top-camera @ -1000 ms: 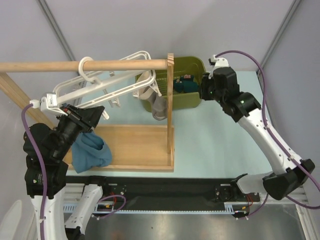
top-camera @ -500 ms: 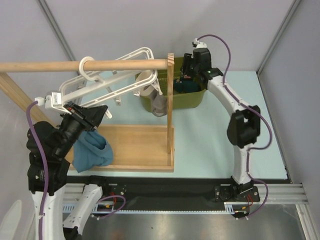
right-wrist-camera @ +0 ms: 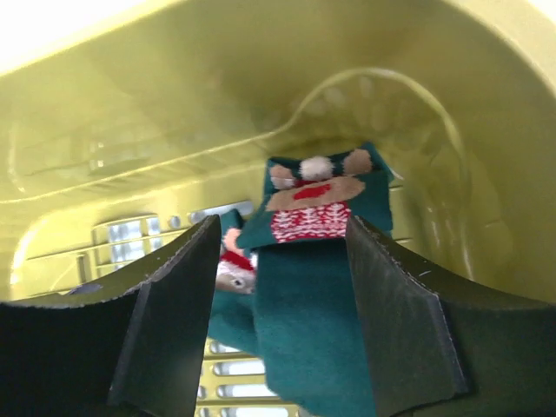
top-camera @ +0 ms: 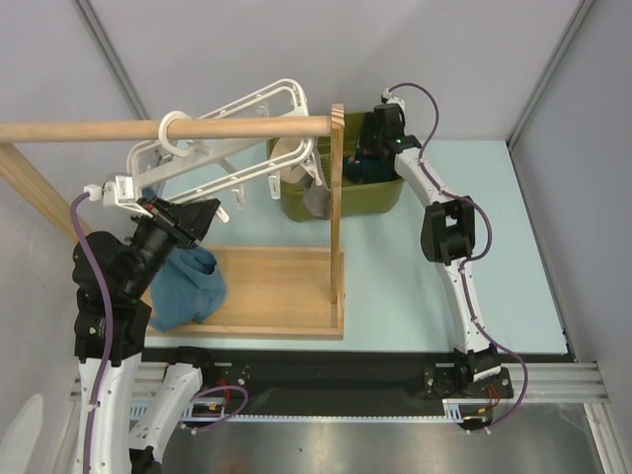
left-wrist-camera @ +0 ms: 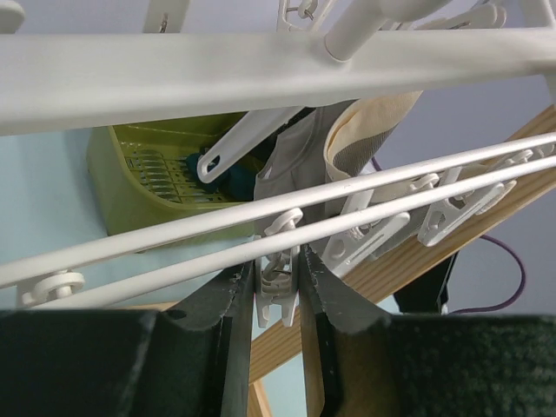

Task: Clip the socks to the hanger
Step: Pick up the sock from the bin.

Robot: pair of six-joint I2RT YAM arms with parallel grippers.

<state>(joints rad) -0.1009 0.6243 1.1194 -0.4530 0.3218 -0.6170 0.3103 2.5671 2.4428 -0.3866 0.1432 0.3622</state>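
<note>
The white hanger hangs tilted by its ring from the wooden rod. My left gripper is under its left bars; in the left wrist view the gripper is shut on a white clip peg dangling from the bars. A grey-beige sock hangs from the hanger's right end. My right gripper reaches into the green basket. In the right wrist view the gripper is open, its jaws either side of a dark teal sock with a red-and-white patch.
The wooden rack has a top rod, an upright post and a flat base. A blue-teal fabric bundle hangs from the hanger's left end over the base beside my left arm. A second teal sock lies in the basket.
My right arm has swung left and stretched out, putting its gripper down into the green basket. My left gripper has moved slightly right, shifting the hanger along.
</note>
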